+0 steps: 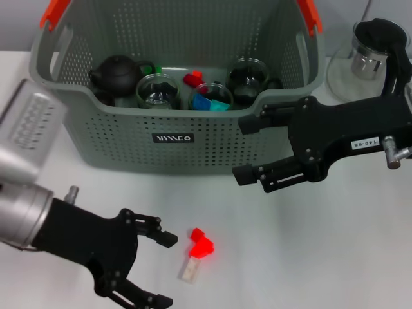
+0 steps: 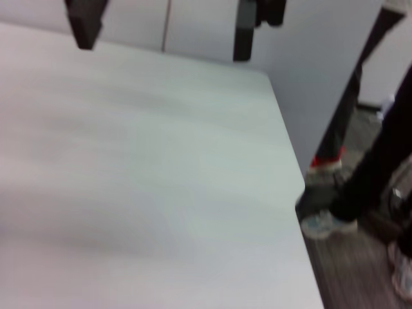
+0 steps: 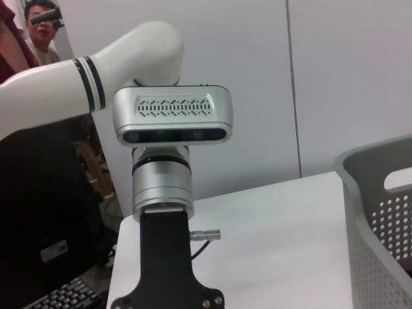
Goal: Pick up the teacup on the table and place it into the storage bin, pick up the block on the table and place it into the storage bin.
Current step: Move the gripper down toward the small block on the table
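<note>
The left gripper (image 1: pixel 161 270) is held spread open at 9 o'clock of the red block (image 1: pixel 199 247); the right gripper (image 1: pixel 248 151) is spread open too, seemingly empty, by the storage bin (image 1: pixel 129 145).

We see bare table (image 1: pixel 309 257) on every side of the red block (image 1: pixel 200 246) but the near one, where a whitish block touches it. The storage bin (image 1: pixel 129 138) walls off the far side of the block, crowded inside with cups and a teapot (image 1: pixel 116 74). A glass pitcher (image 1: pixel 370 58) stands beside it.
</note>
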